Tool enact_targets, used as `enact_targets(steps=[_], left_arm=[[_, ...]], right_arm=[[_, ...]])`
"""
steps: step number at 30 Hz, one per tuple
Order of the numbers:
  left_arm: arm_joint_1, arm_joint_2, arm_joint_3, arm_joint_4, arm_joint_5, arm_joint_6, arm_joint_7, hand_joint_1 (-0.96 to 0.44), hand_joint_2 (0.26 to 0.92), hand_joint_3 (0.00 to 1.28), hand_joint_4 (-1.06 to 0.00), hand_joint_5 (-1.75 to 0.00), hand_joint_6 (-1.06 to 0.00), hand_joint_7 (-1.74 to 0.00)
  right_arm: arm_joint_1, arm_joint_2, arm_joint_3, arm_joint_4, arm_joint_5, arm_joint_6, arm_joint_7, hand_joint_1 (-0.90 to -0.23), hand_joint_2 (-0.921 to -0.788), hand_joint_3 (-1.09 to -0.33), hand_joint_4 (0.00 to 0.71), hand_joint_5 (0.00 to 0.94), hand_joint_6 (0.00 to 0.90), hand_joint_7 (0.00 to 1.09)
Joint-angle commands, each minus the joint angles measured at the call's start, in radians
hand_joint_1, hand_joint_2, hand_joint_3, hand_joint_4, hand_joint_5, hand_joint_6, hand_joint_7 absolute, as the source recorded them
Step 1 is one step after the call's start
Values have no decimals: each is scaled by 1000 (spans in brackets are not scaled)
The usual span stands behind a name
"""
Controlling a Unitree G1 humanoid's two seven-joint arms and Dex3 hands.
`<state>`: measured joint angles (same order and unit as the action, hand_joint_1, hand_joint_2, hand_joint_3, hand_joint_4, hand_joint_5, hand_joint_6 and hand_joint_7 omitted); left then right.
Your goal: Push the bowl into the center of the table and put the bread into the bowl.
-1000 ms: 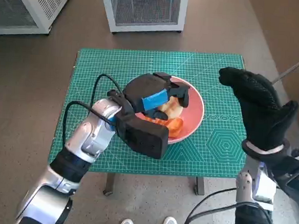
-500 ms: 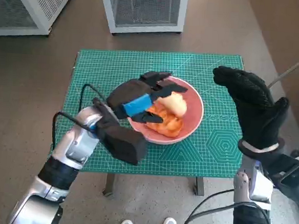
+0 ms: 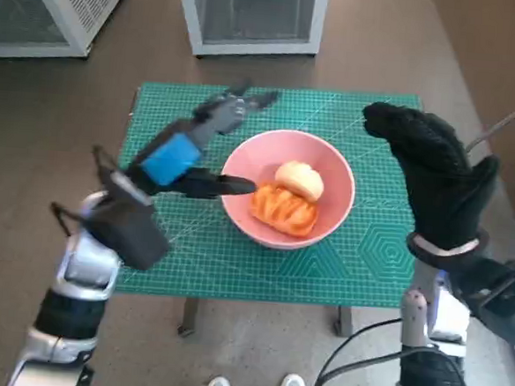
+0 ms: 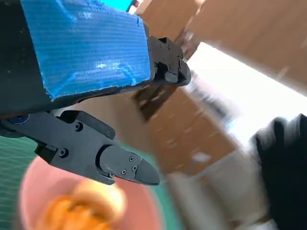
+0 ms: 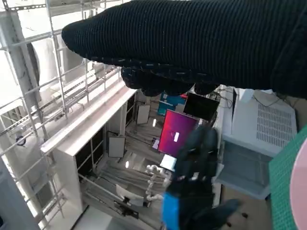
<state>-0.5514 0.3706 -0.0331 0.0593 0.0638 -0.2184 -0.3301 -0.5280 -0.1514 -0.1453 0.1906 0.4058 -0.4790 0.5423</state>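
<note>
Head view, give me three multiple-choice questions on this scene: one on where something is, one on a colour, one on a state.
1. Where is the bread?
A. in the bowl
B. on the mat beside the bowl
C. in the right robot hand

2. What colour is the bowl?
A. white
B. pink
C. blue

3. What is the left robot hand doing?
A. gripping the bowl's rim
B. holding a bread piece
C. open, holding nothing

Answers: 1 A, both pieces lie inside the bowl. 2 B, the rim and wall are pink. 3 C, its fingers are spread with nothing between them.
</note>
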Motion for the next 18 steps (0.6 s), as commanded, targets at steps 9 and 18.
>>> enact_targets(steps=[9,18], left_arm=[[47,-110,81,-86,-181,-96,28,-568,921,363,-51,-22,-1,-519],[51,-176,95,-45,-221,-183,36,-607,921,415,-107,-51,1,-490]], right_arm=[[-35,-2,7,-40,-66,28,-77,-384,-921,-476,407,0,70,612],[-62,-1,20,-63,-98,31,-113,-395,-921,-463,383,0,85,633]])
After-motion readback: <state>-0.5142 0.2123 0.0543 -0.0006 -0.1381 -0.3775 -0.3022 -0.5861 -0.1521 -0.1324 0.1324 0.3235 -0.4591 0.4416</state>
